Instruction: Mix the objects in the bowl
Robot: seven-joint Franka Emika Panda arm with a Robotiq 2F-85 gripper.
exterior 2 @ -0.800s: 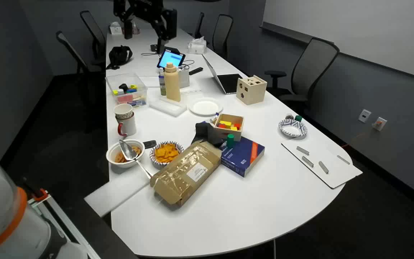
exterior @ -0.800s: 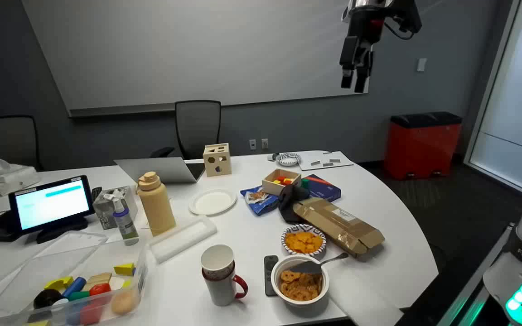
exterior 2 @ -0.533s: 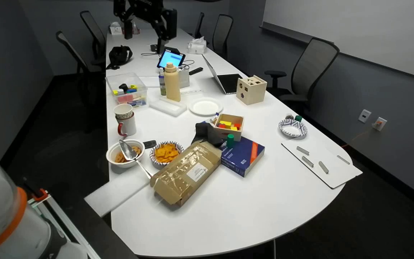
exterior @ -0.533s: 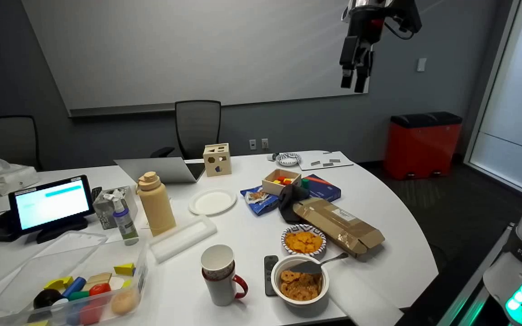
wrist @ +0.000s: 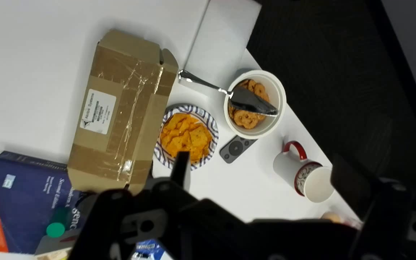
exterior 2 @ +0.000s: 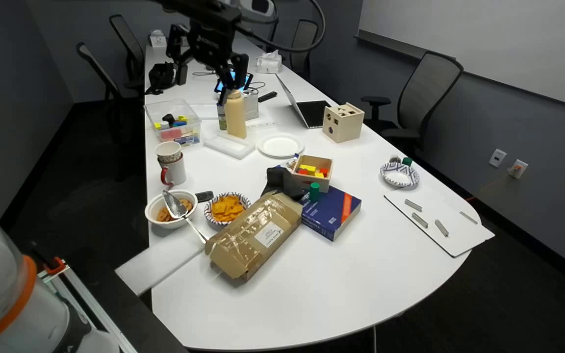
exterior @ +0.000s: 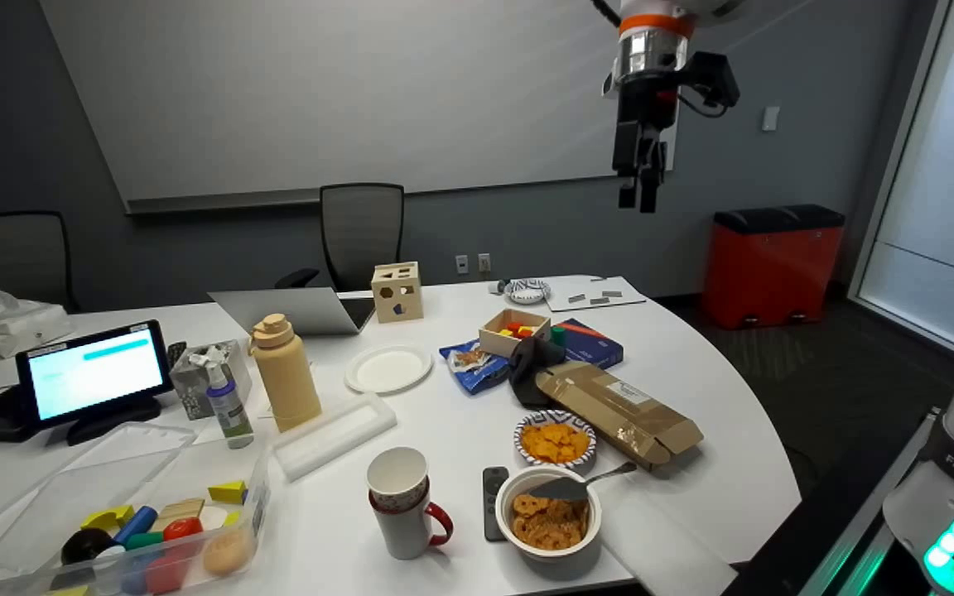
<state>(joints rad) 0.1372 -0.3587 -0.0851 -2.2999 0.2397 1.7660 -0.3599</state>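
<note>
Below the gripper (exterior 2: 202,90), well apart from it in both exterior views, a white table (exterior 2: 346,279) is crowded with things. The fingers are spread wide, and nothing is gripped between them. Ahead of the fingertips in the wrist view, between the lines of the two fingers, the round white bowl (wrist: 279,94) is set close to the table edge; dark floor (wrist: 323,79) is seen just past its rim. Inside are heaped orange-brown snack pieces (wrist: 246,119), partly covered by the blade of a metal spatula (wrist: 247,100). The spatula's handle is laid across the rim toward a cardboard box (wrist: 123,112); whether handle and box touch cannot be told.

Nearer the gripper, a patterned bowl (wrist: 213,133) of bright orange chips (wrist: 186,139) is placed, with a narrow gap between the two rims. On the gripper's side of the white bowl, a grey remote (wrist: 235,148) is laid. Across a stretch of tabletop from it, near the same edge, a mug (wrist: 289,168) is stood, a second cup (exterior: 398,499) seated in it. Beyond the white bowl, away from the gripper, a white slab (wrist: 224,39) is set jutting past the edge. Past the box, away from the gripper, a broad stretch of tabletop is shown reaching to the rounded edge.
</note>
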